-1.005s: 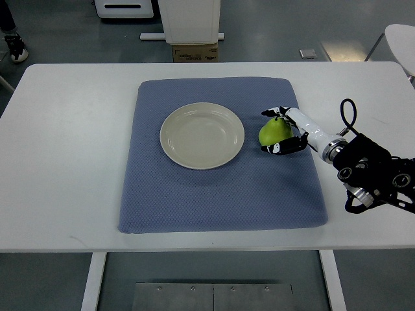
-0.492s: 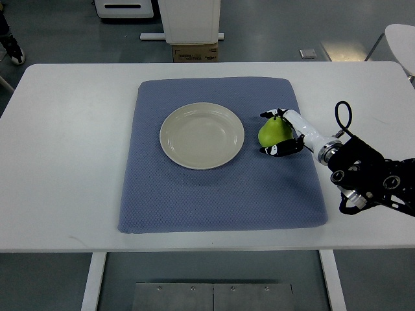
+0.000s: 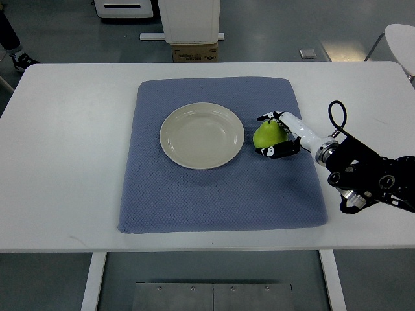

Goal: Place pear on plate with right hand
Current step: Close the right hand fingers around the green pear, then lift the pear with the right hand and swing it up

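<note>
Top view, right hand (image 3: 283, 136) fingers curled round pear (image 3: 266, 135), beside plate (image 3: 202, 135)

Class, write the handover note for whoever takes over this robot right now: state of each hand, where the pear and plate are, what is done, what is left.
Right hand: shut on the pear, over the blue mat, just right of the plate.
Left hand: not in view.
Plate: empty, on the mat, centre-left of the pear.
Done: pear grasped, not yet lifted.
Left: carry the pear over the plate, set it down, release, withdraw.
</note>
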`<state>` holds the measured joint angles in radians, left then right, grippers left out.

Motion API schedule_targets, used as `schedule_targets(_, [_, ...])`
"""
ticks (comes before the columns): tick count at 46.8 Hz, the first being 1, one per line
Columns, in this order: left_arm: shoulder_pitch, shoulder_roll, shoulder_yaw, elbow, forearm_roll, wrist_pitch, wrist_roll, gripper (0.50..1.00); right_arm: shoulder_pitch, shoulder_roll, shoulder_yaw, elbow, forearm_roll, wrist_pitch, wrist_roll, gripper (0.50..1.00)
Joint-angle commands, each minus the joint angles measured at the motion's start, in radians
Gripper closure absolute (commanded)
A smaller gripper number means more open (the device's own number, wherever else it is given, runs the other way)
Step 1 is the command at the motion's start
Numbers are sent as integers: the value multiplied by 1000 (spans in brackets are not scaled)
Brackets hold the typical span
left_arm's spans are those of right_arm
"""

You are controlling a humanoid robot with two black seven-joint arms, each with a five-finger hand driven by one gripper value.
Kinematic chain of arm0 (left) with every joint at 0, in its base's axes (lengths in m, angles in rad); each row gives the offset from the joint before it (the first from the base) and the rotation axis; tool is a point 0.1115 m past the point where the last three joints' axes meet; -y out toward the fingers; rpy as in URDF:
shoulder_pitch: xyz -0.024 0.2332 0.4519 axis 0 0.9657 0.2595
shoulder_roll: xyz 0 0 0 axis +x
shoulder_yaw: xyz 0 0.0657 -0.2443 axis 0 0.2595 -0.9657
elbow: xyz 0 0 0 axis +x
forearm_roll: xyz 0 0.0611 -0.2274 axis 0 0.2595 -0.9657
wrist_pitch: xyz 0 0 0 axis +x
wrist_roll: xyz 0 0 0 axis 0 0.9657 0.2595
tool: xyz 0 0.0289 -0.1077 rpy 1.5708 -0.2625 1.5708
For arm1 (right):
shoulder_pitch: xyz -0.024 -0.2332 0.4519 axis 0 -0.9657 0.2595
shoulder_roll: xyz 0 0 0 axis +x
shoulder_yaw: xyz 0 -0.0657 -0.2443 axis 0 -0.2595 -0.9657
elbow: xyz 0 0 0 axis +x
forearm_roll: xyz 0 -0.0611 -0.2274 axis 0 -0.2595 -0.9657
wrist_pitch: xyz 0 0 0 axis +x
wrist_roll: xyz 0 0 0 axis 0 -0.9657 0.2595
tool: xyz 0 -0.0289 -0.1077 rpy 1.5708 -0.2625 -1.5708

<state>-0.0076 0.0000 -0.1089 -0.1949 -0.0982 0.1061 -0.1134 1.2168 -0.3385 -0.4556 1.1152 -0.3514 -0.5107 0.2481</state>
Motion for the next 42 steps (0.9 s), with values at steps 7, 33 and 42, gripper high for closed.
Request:
schedule_targets(7, [0, 0, 0, 0, 0, 0, -2, 500, 6, 7, 3, 0, 26, 1, 5, 1000])
schedule_targets(33, [0, 0, 0, 0, 0, 0, 0, 500, 53, -5, 15, 2, 57, -2, 16, 1000])
schedule_targets(42, [0, 0, 0, 0, 0, 0, -2, 500, 130, -53, 14, 11, 88, 3, 14, 1000])
